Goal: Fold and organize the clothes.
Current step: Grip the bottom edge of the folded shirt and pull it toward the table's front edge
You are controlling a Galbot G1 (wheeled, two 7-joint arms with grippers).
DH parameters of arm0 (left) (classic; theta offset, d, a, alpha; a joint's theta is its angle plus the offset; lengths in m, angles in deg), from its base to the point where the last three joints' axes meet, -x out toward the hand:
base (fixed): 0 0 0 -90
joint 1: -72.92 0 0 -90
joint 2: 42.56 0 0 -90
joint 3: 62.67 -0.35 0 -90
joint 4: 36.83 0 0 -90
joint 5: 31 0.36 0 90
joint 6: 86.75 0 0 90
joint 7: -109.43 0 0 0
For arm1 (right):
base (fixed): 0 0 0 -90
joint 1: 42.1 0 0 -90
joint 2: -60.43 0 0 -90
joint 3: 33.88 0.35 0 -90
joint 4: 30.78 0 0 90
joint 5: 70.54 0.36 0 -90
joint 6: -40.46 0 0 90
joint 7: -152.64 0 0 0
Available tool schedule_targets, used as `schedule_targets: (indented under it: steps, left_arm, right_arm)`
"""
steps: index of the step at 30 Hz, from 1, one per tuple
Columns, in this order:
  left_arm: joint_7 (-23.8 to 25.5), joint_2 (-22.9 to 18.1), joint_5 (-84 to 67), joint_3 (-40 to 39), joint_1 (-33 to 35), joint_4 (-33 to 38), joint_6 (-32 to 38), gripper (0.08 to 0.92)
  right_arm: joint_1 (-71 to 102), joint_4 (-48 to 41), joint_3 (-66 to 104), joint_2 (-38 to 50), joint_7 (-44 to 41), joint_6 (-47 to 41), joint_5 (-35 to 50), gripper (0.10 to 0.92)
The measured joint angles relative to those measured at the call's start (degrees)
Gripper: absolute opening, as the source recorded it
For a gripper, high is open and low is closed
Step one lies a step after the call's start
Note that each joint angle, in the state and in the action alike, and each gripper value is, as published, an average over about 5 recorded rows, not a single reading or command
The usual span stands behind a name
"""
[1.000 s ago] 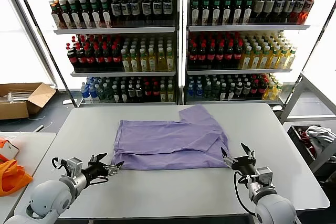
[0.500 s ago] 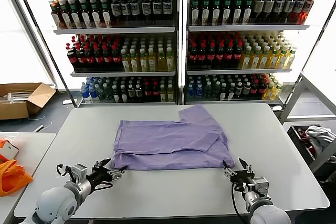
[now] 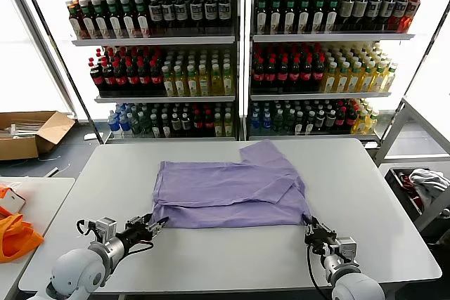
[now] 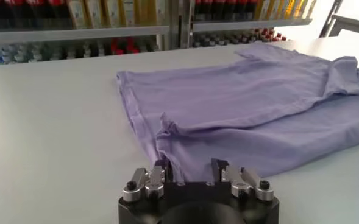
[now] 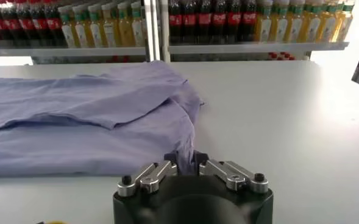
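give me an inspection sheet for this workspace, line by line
Surface: white table, bare around the garment.
Job's things: one lavender T-shirt lying partly folded, its near hem at both grippers.
Clutter: nothing seen on the table.
Grippers: left gripper at the shirt's near left corner, fingers narrowly apart around the hem; right gripper shut on the near right corner.
Cables: black cable looping at the right wrist.
Surroundings: drink shelves behind; cardboard box on the floor; orange fabric on a side table.
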State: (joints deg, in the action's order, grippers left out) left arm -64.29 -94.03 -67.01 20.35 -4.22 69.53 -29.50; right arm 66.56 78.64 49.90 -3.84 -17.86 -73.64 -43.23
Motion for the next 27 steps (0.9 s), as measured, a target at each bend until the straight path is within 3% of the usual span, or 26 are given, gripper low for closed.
schedule_targets:
  steps: [10,27]
  left_arm:
    - [0.0,-0.5,0.0,0.3,0.7,-0.3,0.0,0.110]
    - [0.9,1.2,2.1,5.1,8.4,4.8,-0.3,0.088]
  right_arm:
    - [0.8,0.9,0.2,0.5,-0.6,-0.1,0.5,0.122]
    - [8.8,8.0,3.4,2.1,-1.9,-0.4,0.0,0.122]
